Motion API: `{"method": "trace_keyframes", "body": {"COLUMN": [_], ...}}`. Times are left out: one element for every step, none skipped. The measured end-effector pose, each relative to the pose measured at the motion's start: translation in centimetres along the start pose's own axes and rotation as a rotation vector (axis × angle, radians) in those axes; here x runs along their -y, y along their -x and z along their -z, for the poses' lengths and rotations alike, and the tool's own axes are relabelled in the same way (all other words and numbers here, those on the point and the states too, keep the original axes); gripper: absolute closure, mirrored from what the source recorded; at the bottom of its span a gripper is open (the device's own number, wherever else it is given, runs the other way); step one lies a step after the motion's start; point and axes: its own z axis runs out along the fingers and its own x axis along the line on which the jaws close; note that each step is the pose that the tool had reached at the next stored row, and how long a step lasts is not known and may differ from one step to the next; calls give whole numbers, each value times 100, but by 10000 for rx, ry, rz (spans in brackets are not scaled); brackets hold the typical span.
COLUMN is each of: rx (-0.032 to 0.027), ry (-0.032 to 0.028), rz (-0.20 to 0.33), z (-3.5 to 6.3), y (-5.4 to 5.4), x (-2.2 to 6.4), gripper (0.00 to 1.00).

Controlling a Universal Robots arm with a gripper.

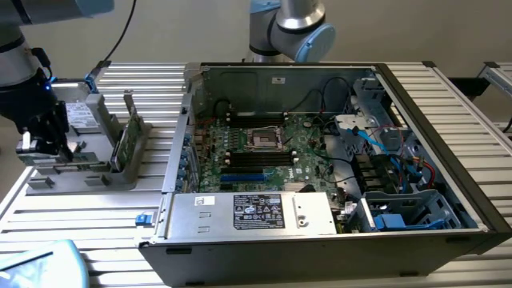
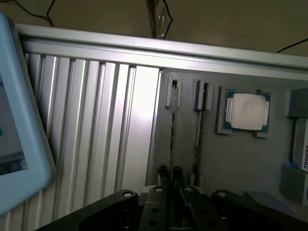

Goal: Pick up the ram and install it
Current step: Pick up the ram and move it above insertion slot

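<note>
- ram [image 1: 126, 143] is in the claw's grip at the grey holder [image 1: 48, 180], at nine o'clock of the open computer case [image 1: 448, 150].
- claw [image 1: 56, 153], fingers nearly together around the ram, hovers over the grey holder; installation not begun.

An open computer case [image 1: 192, 120] is lying across the middle of the slatted aluminium worktop [image 1: 80, 222], with a green motherboard [image 1: 308, 135] showing inside it. A silver power supply [image 1: 312, 216] is sitting along the case's near wall (its labels are facing up). A grey fixture tray [image 1: 60, 183] is resting by the worktop's edge at the exterior view's left, carrying a square silver processor chip [image 2: 247, 111].
</note>
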Motion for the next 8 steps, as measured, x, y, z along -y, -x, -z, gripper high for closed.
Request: {"method": "trace_keyframes", "body": {"rx": [2,3,3,4,6,6,6,6], "ry": [3,7,11,14,14,18,23,27], "rz": [1,1,1,1,1,2,2,2], "z": [45,94,139,185,231,277,324,372], "y": [-5,-9,-12,-16,-19,-24,-28,-33], "x": [28,49,67,87,112,139,167,197], "gripper": [86,86,86,86,86,86,86,86]}}
